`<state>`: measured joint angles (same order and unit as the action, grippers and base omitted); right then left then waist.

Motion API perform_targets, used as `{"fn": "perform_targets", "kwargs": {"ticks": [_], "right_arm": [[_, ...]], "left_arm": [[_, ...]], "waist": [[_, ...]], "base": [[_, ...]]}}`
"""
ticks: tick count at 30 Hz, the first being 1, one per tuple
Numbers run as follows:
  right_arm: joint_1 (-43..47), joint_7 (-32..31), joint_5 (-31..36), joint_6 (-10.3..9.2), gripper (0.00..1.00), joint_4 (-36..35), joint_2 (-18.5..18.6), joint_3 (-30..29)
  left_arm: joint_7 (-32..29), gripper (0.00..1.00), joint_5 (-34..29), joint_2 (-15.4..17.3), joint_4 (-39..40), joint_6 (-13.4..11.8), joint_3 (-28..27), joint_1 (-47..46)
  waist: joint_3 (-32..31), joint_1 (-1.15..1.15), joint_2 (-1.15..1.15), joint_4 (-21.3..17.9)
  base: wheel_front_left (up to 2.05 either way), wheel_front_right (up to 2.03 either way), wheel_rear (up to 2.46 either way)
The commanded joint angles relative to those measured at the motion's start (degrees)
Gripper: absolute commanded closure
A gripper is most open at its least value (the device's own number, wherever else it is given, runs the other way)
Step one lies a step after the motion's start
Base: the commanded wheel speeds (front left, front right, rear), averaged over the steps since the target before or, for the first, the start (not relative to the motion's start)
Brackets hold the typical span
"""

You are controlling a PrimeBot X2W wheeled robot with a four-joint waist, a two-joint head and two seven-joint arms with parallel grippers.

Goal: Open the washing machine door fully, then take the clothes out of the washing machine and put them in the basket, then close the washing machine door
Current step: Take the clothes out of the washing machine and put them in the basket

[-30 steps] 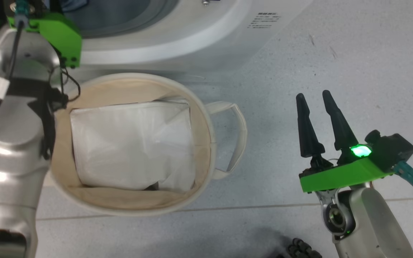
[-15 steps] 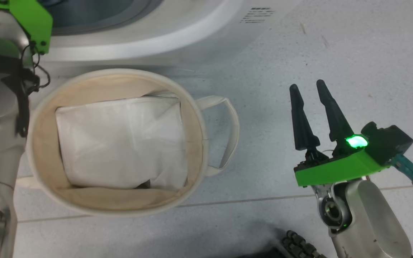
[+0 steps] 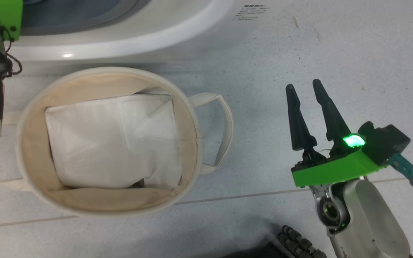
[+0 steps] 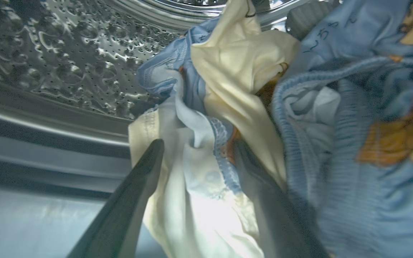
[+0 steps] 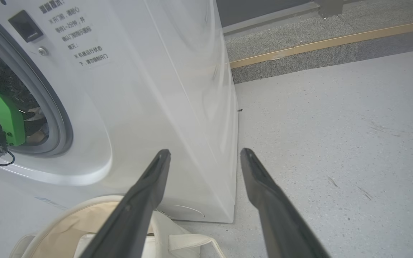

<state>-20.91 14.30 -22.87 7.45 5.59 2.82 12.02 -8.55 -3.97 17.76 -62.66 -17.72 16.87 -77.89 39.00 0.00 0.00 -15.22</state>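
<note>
Here, your left gripper [image 4: 199,145] has its jaws apart inside the perforated steel drum [image 4: 66,64], with a pale cream fold between them. The clothes [image 4: 242,64] lie bunched there: soft cream fabric with blue stitched trim, and ribbed blue knit bearing orange prints and small dark script, unreadable. Your right gripper [image 3: 302,84] hovers over the speckled floor [image 3: 335,43], jaws apart and empty. Near it stand the glossy white washing machine [image 5: 177,89], labelled in printed Chinese characters, and the round canvas basket [image 3: 102,70] holding a folded white sheet [image 3: 113,139].
</note>
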Motion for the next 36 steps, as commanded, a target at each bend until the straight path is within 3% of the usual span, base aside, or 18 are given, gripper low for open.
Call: {"fn": "perform_targets", "kwargs": {"ticks": [1,8,9,10,17,24,31,36], "right_arm": [[0.28,0.7,-0.07,0.03,0.0,-1.69,0.06,0.97],[-0.07,0.7,-0.01,0.03,0.0,-1.91,0.06,0.97],[-0.07,0.7,0.02,0.03,0.0,-1.97,0.06,0.94],[-0.09,0.7,0.04,0.03,0.0,-2.04,0.06,0.9],[-0.06,0.7,0.32,0.03,0.0,-2.45,0.06,0.81],[0.29,0.7,0.51,0.03,0.0,-2.6,0.06,0.76],[1.1,0.7,1.03,0.03,0.0,-2.64,0.06,0.67],[1.76,0.7,1.79,0.03,0.0,-2.43,0.06,1.06]], "left_arm": [[-0.52,0.0,0.13,2.77,0.91,-0.61,-0.93,-1.97],[-0.52,0.03,1.26,2.3,-2.12,-0.43,-0.91,-3.43],[-0.42,0.85,1.36,2.22,-2.47,-0.31,-0.81,-3.53],[-0.29,1.0,1.46,2.14,-2.78,-0.21,-0.72,-3.65],[2.29,1.0,2.37,1.35,-3.77,0.09,-0.32,-4.17],[10.0,1.0,4.64,-0.1,-2.3,0.71,-0.97,-2.59],[20.92,1.0,8.09,-2.57,1.96,1.06,-2.61,1.6],[23.45,1.0,10.5,-3.09,10.42,2.51,-3.97,7.22]], "waist": [[0.04,0.0,0.0,0.0],[0.42,0.0,0.0,0.22],[0.44,0.0,0.0,0.29],[0.45,0.0,0.0,0.36],[0.09,0.0,0.0,0.98],[-2.07,0.0,0.0,1.45],[-5.62,0.0,0.0,2.46],[-8.96,0.0,0.0,3.31]], "base": [[0.0,0.0,0.0],[0.0,0.0,0.0],[0.0,0.0,0.0],[0.0,0.0,0.0],[0.0,0.0,0.0],[0.0,0.0,0.0],[0.0,0.0,0.0],[0.0,0.0,0.0]]}}
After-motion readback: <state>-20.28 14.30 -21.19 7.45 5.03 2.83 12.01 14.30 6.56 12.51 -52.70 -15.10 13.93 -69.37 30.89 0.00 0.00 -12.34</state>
